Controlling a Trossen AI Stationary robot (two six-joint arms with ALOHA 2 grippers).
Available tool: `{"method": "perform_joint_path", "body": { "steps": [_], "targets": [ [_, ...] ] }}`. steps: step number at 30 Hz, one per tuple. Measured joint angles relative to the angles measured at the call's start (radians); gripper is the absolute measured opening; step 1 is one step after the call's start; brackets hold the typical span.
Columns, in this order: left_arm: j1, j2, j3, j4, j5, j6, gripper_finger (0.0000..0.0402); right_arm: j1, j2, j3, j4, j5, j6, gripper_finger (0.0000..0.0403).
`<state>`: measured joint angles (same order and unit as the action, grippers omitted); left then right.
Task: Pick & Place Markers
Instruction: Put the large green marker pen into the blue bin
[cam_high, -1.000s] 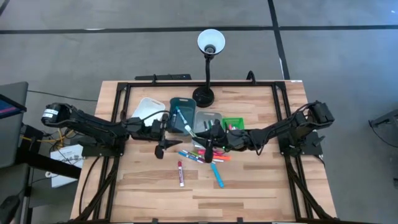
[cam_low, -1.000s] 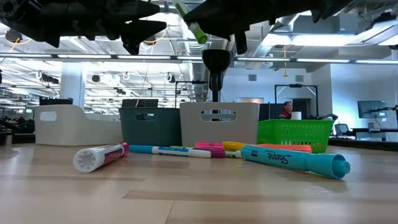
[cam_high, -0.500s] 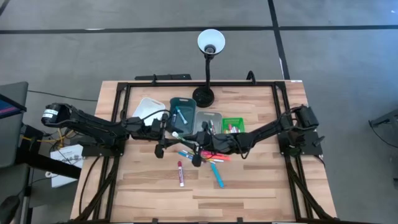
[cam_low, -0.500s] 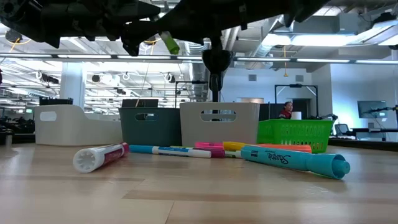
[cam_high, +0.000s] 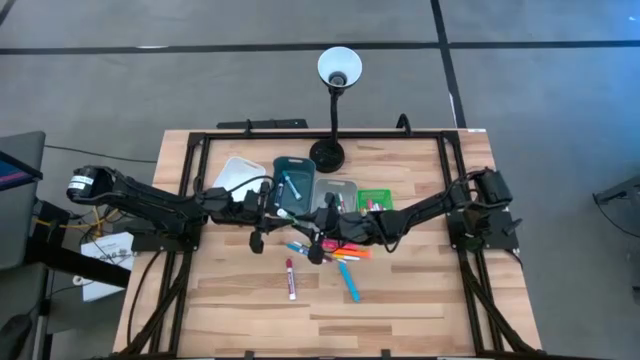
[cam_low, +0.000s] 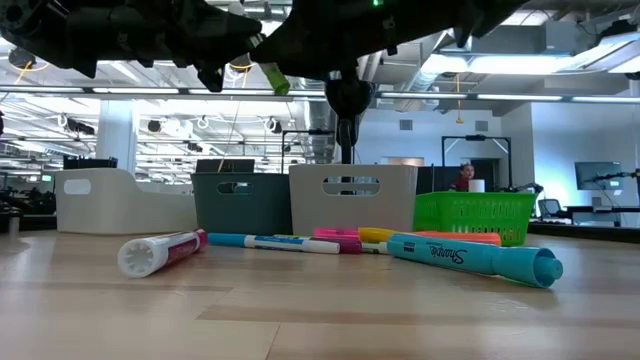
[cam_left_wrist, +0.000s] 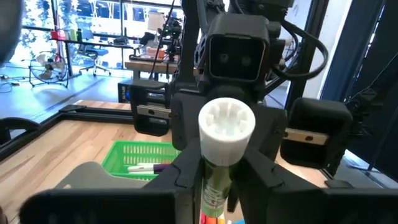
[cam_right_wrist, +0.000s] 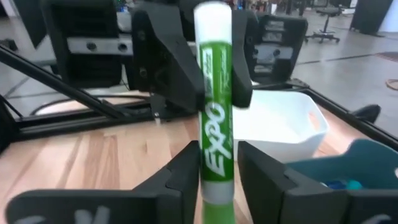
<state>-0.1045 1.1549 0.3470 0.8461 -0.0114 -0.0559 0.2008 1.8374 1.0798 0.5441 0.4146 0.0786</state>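
High view: right tool (cam_high: 318, 245) meets left tool (cam_high: 262, 235) above wooden table (cam_high: 420, 300). Right wrist view: right tool clamps green-and-white Expo marker (cam_right_wrist: 214, 124), upright. Left wrist view: its ribbed white end faces; left tool's state can't tell.

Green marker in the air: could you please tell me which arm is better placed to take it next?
Left. The right gripper grips the green marker by one end, its free end pointing up past the left gripper, close opposite.
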Motion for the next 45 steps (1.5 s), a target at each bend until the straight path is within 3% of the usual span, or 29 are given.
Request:
{"method": "perform_joint_path", "body": {
  "steps": [8,14,19,23,30,32,39,45],
  "targets": [
    [0.0,-0.001,0.0,-0.002,-0.023,-0.005,0.0064,0.009,-0.027,-0.001,-0.096,0.041,0.0,0.0159],
    [0.043,-0.001,0.0,-0.093,-0.224,-0.002,0.0069,0.072,-0.166,-0.002,-0.374,0.174,0.014,0.0198],
    [0.172,-0.001,0.0,-0.149,-0.281,-0.004,0.0069,0.143,-0.249,-0.002,-0.516,0.192,0.164,0.0216],
    [0.296,-0.001,0.0,-0.208,-0.25,-0.039,0.0074,0.199,-0.261,-0.002,-0.555,0.191,0.236,0.0219],
    [0.454,0.023,0.0,-0.371,-0.051,-0.225,0.0077,0.27,-0.262,-0.002,-0.55,0.193,0.254,0.0216],
    [0.468,0.056,0.001,-0.366,-0.009,-0.249,0.0077,0.277,-0.262,-0.002,-0.54,0.194,0.255,0.0216],
    [0.474,0.197,0.001,-0.349,-0.003,-0.267,0.008,0.263,-0.262,-0.002,-0.534,0.191,0.255,0.0216],
    [0.474,0.272,0.002,-0.269,-0.003,-0.268,0.0116,0.252,-0.262,-0.002,-0.533,0.189,0.255,0.0216]
  ]
}}
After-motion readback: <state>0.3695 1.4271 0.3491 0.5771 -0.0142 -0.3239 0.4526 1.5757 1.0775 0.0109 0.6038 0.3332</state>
